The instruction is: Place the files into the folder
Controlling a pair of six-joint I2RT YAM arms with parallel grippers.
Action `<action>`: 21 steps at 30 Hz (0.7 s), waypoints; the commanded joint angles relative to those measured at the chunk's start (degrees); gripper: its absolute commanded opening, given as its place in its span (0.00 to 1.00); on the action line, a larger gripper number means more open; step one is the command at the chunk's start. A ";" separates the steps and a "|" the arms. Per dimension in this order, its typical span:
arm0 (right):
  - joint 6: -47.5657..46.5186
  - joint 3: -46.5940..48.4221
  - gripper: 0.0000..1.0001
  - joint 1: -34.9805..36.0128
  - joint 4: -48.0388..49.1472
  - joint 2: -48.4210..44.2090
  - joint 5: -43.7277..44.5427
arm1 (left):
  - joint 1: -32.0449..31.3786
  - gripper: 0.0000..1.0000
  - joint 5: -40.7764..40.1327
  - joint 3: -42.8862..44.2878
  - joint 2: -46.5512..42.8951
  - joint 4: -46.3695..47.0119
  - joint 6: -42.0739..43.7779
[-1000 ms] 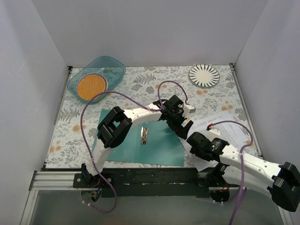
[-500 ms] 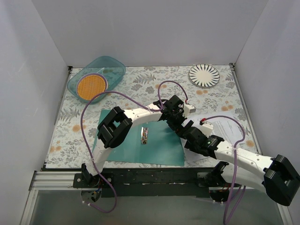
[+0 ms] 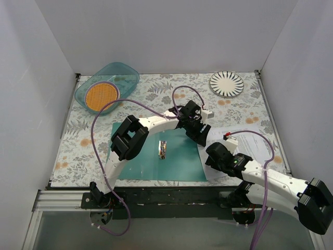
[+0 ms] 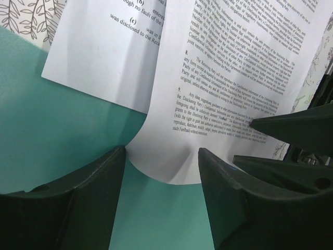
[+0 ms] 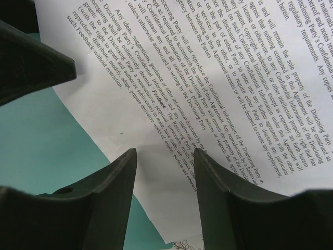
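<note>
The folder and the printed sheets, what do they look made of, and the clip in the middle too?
The folder: likely thin card or plastic, matte teal, flat, no glare. The files: plain white paper, matte, thin enough to curl at one edge. The clip: probably metal, silvery with some shine.

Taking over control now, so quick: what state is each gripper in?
Left gripper: open, around the corner of a sheet.
Right gripper: open, above the same sheet.
</note>
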 commanded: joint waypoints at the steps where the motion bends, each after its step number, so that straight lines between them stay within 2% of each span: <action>1: 1.03 -2.18 0.56 0.15 -2.35 1.28 -4.10 | 0.43 0.57 1.68 1.01 0.17 -3.71 -0.58; 6: 0.85 -2.27 0.56 0.07 -2.97 0.93 -3.84 | 1.39 0.59 3.88 2.86 -0.28 -5.99 0.12; 12: 0.85 -2.97 0.55 0.07 -2.97 0.31 -4.10 | 2.36 0.65 12.75 6.89 1.48 -9.86 1.62; 17: 0.67 -3.06 0.55 0.07 -3.23 -0.21 -4.19 | 2.36 0.64 19.34 9.98 3.50 -12.24 1.45; 21: 0.50 -2.88 0.55 -0.02 -3.58 -0.39 -4.01 | 2.36 0.64 21.19 10.95 3.59 -11.97 0.04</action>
